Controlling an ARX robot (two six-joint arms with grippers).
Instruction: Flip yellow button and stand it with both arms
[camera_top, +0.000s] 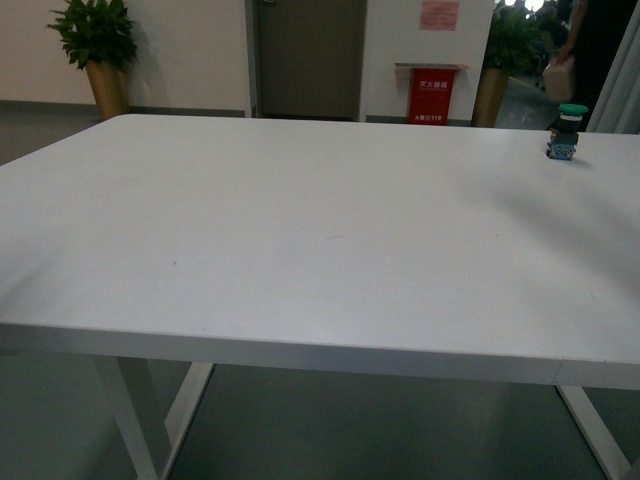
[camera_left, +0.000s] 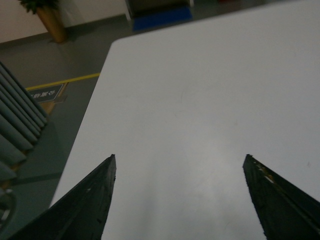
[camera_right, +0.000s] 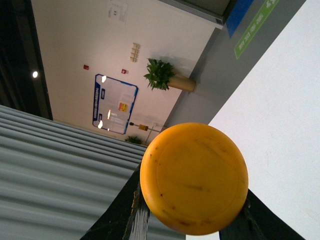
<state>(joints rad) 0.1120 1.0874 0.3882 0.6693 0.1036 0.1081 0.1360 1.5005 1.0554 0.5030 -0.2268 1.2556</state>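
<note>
The yellow button (camera_right: 194, 178) fills the right wrist view, its round scuffed cap facing the camera and hiding the body behind it. My right gripper (camera_right: 192, 200) is shut on the yellow button, with dark fingers (camera_right: 117, 212) showing on both sides of the cap; it is held off the white table (camera_right: 280, 115). My left gripper (camera_left: 179, 162) hangs open over bare white tabletop (camera_left: 200, 100) with nothing between its fingers (camera_left: 87, 205). Neither arm nor the yellow button appears in the front view.
A like button with a green cap (camera_top: 566, 132) stands upright near the far right edge of the table (camera_top: 300, 220). Potted plants (camera_top: 98, 45) and a red cabinet (camera_top: 432, 95) stand by the back wall. The left gripper hovers near the table's side edge (camera_left: 95, 120).
</note>
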